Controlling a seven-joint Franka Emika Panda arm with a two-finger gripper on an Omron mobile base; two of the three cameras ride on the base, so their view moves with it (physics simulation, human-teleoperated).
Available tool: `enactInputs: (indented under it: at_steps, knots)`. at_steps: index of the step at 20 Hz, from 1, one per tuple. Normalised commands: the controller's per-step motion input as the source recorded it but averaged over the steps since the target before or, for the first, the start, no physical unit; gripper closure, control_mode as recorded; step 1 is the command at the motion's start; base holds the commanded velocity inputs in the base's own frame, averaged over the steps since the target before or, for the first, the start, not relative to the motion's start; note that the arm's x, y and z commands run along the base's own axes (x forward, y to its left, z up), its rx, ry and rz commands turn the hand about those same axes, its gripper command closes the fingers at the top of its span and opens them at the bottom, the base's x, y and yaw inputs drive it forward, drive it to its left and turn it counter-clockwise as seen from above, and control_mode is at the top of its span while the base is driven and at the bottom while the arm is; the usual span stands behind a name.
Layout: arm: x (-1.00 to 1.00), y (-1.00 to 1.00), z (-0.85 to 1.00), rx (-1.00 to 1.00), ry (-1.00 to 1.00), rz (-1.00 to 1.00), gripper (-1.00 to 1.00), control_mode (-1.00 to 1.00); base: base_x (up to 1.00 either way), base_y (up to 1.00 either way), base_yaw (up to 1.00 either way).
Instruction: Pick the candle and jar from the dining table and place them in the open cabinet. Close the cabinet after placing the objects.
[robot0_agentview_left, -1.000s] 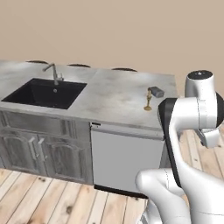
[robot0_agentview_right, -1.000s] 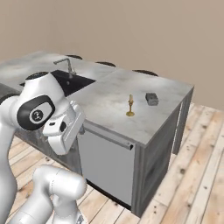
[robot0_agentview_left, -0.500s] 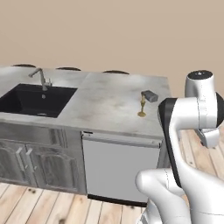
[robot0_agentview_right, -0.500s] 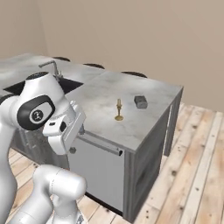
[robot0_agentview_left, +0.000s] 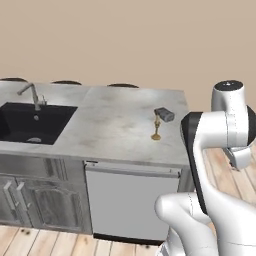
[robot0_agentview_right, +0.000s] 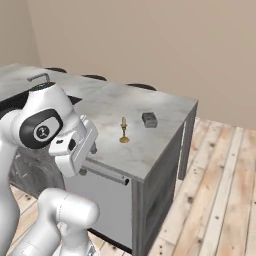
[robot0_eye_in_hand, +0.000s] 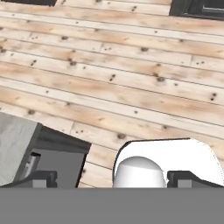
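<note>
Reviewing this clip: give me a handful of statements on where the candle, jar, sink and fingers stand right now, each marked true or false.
1. The slim golden-brass candle stands upright on the pale marble dining table. True.
2. The small grey jar sits inside the black inset sink. False: it rests on the tabletop just beyond the candle.
3. The gripper has its fingers closed on the candle. False: they stand wide apart over the wooden plank floor, holding nothing.
4. A metal faucet rises behind the sink. True.
</note>
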Motion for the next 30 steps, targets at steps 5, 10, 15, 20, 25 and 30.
enactInputs:
  at_steps: [5,10,15,20,25,30]
  knots:
    - [0.0,0.0,0.0,0.0,0.0,0.0,-1.0,1.0,0.46,0.17,-0.14]
    - [0.0,0.0,0.0,0.0,0.0,0.0,-1.0,1.0,0.42,0.19,-0.14]
    - [0.0,0.0,0.0,0.0,0.0,0.0,-1.0,1.0,0.38,0.21,-0.13]
    - [0.0,0.0,0.0,0.0,0.0,0.0,-1.0,1.0,0.4,0.26,-0.13]
    - [0.0,0.0,0.0,0.0,0.0,0.0,-1.0,1.0,0.43,0.28,-0.12]
    - [0.0,0.0,0.0,0.0,0.0,0.0,-1.0,1.0,0.41,0.25,-0.1]
